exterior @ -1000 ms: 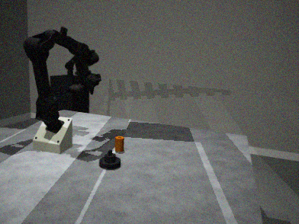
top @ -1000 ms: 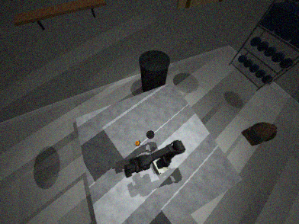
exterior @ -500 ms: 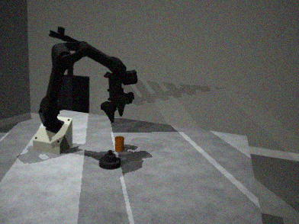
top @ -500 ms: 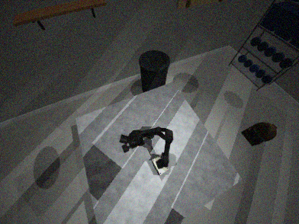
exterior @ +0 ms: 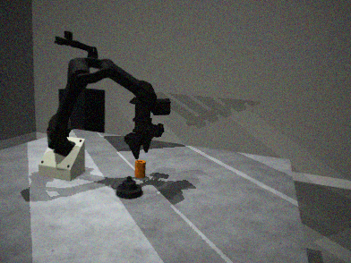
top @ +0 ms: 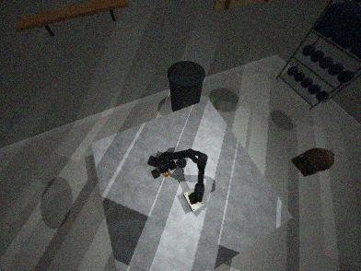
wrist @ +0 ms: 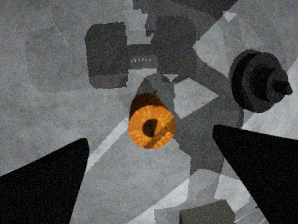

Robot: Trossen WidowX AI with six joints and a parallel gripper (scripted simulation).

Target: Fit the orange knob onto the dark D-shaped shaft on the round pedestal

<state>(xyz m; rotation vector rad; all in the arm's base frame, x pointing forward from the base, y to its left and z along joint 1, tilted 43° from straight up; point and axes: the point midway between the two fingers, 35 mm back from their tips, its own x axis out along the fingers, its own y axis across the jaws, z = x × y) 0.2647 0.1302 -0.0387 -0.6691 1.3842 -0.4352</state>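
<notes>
The orange knob (top: 166,175) (exterior: 140,169) (wrist: 137,127) stands upright on the table. Its dark hole, which seems to have a straight side, faces up in the wrist view. My gripper (exterior: 141,155) (wrist: 153,137) is open and empty, pointing down just above the knob. In the wrist view the knob shows between the two fingers, a little beyond the line of their tips. The dark round pedestal (top: 181,163) (exterior: 129,192) (wrist: 257,81) stands close beside the knob, at the right in the wrist view. Its shaft (exterior: 129,179) (wrist: 286,88) is bare; the flat side cannot be made out.
The arm's pale base block (exterior: 58,169) (top: 189,204) stands on the table (exterior: 233,210). Shadows of the arm fall around the knob and pedestal. A dark bin (top: 186,85), a dumbbell rack (top: 318,69) and a bench (top: 74,15) are away from the work area.
</notes>
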